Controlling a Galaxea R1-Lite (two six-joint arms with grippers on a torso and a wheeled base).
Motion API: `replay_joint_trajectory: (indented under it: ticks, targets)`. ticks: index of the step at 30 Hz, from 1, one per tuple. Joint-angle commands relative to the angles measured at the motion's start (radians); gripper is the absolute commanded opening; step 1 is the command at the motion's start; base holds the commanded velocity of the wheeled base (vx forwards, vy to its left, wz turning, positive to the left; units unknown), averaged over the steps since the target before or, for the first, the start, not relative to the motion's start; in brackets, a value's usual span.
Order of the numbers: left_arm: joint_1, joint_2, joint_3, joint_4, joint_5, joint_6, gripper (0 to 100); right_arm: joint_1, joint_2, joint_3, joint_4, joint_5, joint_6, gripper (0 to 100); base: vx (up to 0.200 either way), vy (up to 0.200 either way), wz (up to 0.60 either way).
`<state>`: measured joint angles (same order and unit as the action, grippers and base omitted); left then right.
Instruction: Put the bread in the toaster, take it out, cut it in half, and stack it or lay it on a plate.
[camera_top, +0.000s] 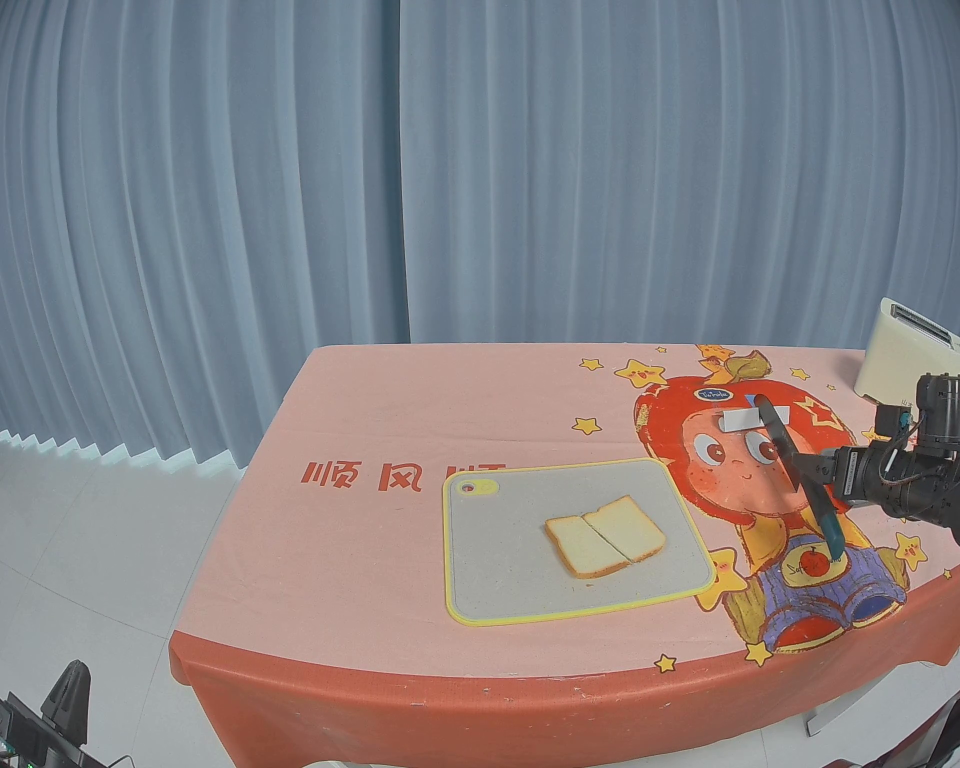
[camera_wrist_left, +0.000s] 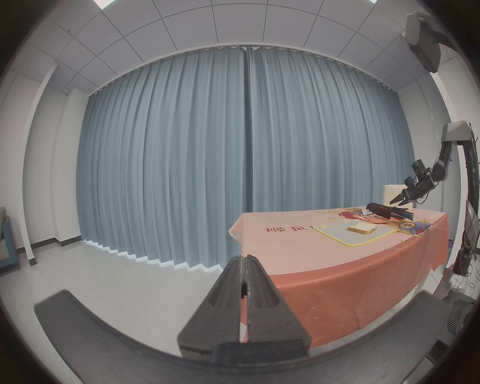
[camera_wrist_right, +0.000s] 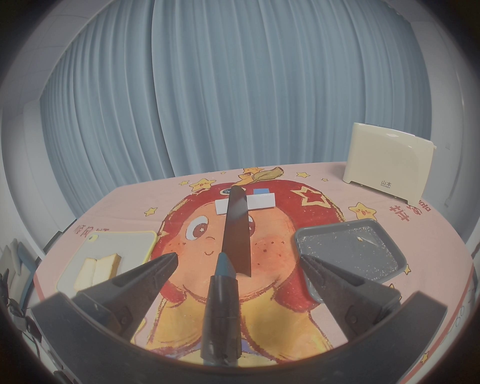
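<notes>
- Off the table's near-left corner hangs the left gripper (camera_wrist_left: 244, 265), its fingers pressed together on nothing, well apart from the work.
- On the near middle of the table lies the cutting board (camera_top: 500, 575). The bread (camera_top: 605, 537) is on it, already cut: two halves lie flat, side by side, touching along the cut.
- Right of the board, the knife (camera_wrist_right: 236, 225) lies loose on the tablecloth (camera_top: 380, 420), blade pointing far. The right gripper (camera_wrist_right: 237, 259) hovers above its handle with fingers spread wide, gripping nothing.
- Farther right sits a grey tray (camera_wrist_right: 320, 232), which I take to be the plate for the halves.
- Risk: because the halves touch, pinching one could drag or flip the other.
- Risk: soft bread may crush or tear under a hard squeeze.
- Risk: the knife lies between board and tray, so a low carry could catch it and knock it towards the table edge.
- Under the blade's tip is a white label (camera_wrist_right: 260, 201) with a small blue patch, its print too small to make out.
- Large red characters are printed on the cloth just beyond the board's far-left corner. More run near the toaster (camera_wrist_right: 387, 162) at the far right, which carries a small mark low on its side.
- Behind everything hangs a blue-grey curtain (camera_top: 400, 170).
</notes>
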<state>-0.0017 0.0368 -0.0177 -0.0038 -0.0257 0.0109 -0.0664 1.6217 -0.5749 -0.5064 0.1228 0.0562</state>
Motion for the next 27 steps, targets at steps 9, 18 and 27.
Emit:
replay_joint_trajectory:
  ticks: [9, 18, 27]
  targets:
    - [0.0, 0.002, 0.018, -0.001, 0.0, 0.0, 0, -0.015, -0.264, 0.101, 0.011, -0.006, 0.007, 100, 0.0, 0.0, 0.0]
    - [0.0, 0.002, 0.018, -0.001, 0.0, 0.0, 0, -0.018, -0.479, 0.231, 0.0, 0.003, 0.007, 100, 0.0, 0.0, 0.0]
    - [0.0, 0.002, 0.018, -0.001, 0.0, 0.0, 0, 0.007, -0.617, 0.299, 0.014, 0.011, -0.01, 100, 0.0, 0.0, 0.0]
